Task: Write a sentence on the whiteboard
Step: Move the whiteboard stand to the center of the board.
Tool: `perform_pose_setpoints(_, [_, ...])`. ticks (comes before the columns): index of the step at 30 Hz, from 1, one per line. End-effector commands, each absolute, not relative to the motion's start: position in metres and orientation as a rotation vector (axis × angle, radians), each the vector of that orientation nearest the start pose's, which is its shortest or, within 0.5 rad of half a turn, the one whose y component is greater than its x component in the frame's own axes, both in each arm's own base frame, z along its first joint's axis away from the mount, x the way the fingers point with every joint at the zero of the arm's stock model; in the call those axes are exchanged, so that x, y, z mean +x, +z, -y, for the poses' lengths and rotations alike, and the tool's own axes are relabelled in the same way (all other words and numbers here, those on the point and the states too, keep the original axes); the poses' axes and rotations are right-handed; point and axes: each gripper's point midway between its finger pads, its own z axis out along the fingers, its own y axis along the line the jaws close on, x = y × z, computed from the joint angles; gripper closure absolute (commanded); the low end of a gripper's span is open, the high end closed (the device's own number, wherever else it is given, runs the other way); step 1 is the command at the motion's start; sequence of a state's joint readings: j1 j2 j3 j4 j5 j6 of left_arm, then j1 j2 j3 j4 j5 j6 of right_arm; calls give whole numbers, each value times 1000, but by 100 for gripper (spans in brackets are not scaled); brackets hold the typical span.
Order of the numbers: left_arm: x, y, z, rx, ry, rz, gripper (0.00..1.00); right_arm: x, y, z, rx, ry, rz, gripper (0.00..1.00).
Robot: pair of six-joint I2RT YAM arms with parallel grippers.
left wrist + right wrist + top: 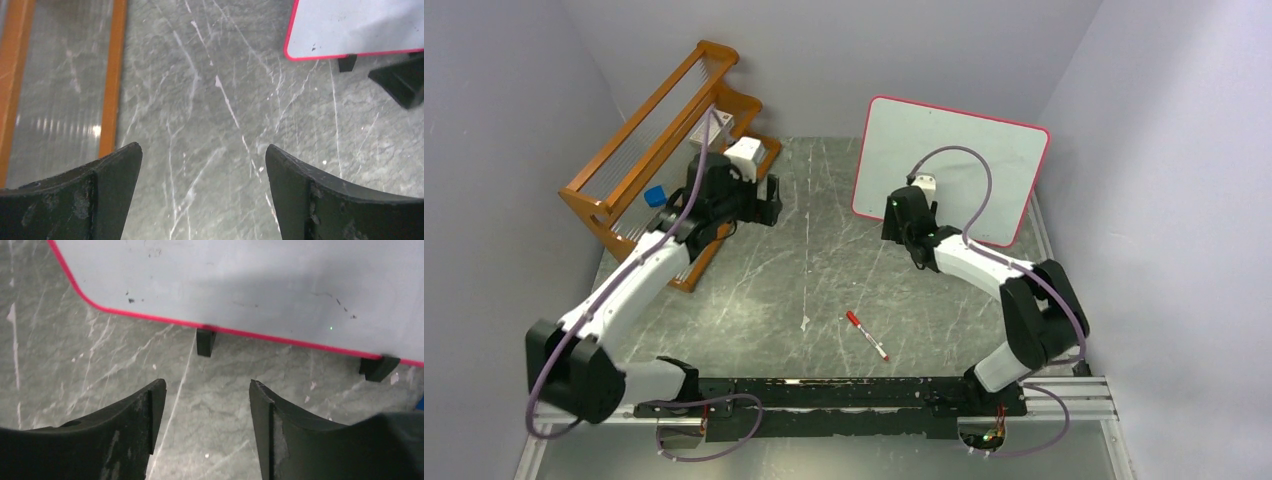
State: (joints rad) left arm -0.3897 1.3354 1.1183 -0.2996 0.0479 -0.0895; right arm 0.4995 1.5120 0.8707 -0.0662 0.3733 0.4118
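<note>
The whiteboard (954, 165) stands tilted at the back right, with a red-pink frame and small black feet. It shows no lettering, only a few dark specks; the sentence is not in view. It also shows in the left wrist view (350, 25) and the right wrist view (225, 275). A red-capped marker (866, 335) lies on the table, near the front centre. My right gripper (894, 232) (207, 385) is open and empty, just in front of the board's lower left edge. My left gripper (772, 200) (202, 150) is open and empty over bare table beside the rack.
A wooden rack (654, 150) (112, 75) stands at the back left with a blue block (656, 196) on it. Grey walls close in on the left, back and right. The arm bases sit on a black rail (824, 392) at the near edge.
</note>
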Motion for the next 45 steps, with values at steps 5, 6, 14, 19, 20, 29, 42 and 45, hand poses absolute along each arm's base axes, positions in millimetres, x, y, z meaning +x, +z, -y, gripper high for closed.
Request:
perform_pose_setpoints(5, [332, 222, 127, 288, -223, -2018, 4, 413, 80, -149, 198, -51, -2166, 52])
perform_pose_setpoints(6, [331, 224, 124, 277, -215, -2005, 4, 415, 78, -148, 204, -64, -2166, 54])
perform_pose_setpoints(14, [331, 232, 117, 249, -178, -1974, 5, 427, 64, -154, 212, -88, -2185, 63])
perform_pose_setpoints(19, [330, 234, 118, 253, -187, -1966, 5, 429, 53, -154, 210, -111, -2202, 68])
perform_pose_setpoints(20, [330, 234, 118, 253, -188, -1964, 5, 429, 51, -154, 211, -114, -2204, 69])
perform_pose_setpoints(29, [330, 234, 119, 258, -192, -1964, 6, 426, 44, -161, 175, -120, -2217, 97])
perform_pose_setpoints(42, [329, 241, 108, 208, -147, -1946, 6, 369, 47, -228, -29, 20, -2222, 100])
perform_pose_setpoints(45, [328, 244, 103, 180, -127, -1939, 6, 348, 48, -248, -88, 62, -2223, 100])
